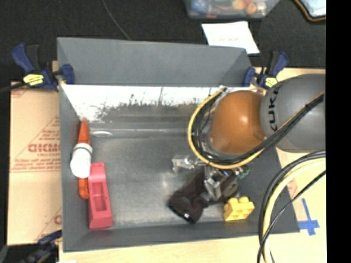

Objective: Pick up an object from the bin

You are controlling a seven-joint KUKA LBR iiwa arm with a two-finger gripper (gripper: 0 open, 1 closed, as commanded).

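Note:
My gripper (214,184) hangs low in the bin's front right part, below the arm's orange cover. Right under it and to its left lies a dark brown soft thing (188,203), like a crumpled piece of cloth, whose upper end reaches up to the gripper. I cannot make out whether the two are touching. A yellow toy brick (238,208) sits just right of the gripper, near the bin's front wall.
Along the bin's left wall lie a pink rectangular block (99,197) and an orange marker with a white cap (81,156), side by side. The arm with its cables covers the bin's right side.

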